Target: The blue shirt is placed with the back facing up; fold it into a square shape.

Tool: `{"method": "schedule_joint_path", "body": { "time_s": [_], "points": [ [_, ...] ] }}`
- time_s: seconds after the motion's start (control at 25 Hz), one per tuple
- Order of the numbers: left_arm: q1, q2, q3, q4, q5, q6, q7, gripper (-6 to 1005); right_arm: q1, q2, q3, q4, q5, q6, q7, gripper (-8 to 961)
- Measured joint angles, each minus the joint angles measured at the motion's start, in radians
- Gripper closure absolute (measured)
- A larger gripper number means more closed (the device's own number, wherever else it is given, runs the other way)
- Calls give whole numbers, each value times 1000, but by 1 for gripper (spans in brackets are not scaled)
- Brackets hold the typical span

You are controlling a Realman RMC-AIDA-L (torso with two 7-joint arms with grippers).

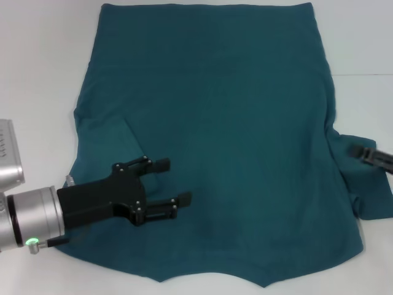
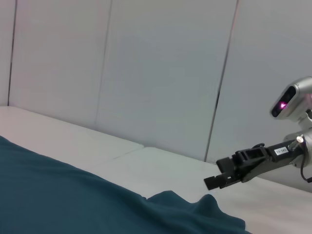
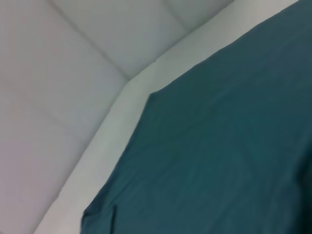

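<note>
**Teal shirt spread flat, left gripper poised over its near corner**

A large blue shirt lies spread on a white table, plain side up, with no lettering showing. It fills most of the head view. Its straight hem runs along the far side, and the pointed collar end is nearest the robot. The left sleeve appears folded in over the body, leaving a diagonal crease. The right sleeve still sticks out to the side, a little rumpled.

The left gripper reaches in from the near left, over the shirt's near-left part. Its two black fingers are spread apart and hold nothing (whether they touch the cloth is hard to say from above).

The right gripper shows only its black tip at the right edge, by the loose sleeve. The left wrist view has it hovering just above the cloth; its jaws are parted.
</note>
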Motion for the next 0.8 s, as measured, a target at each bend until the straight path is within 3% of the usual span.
{"method": "schedule_joint_path", "body": {
  "time_s": [0.32,0.52,0.8],
  "points": [
    [-3,1,4,-1,0,-8,-7,139,-15,-61,26,-3,-9,11,107,53],
    [-10,3,2,-1,0,-8,-32,139,12,-96,21,-33,-110,26,210,55],
    [-8,3,-4,-2,-2,-8,-36,140,46,-108,12,-101,-248,23,343,58]
  ]
}}
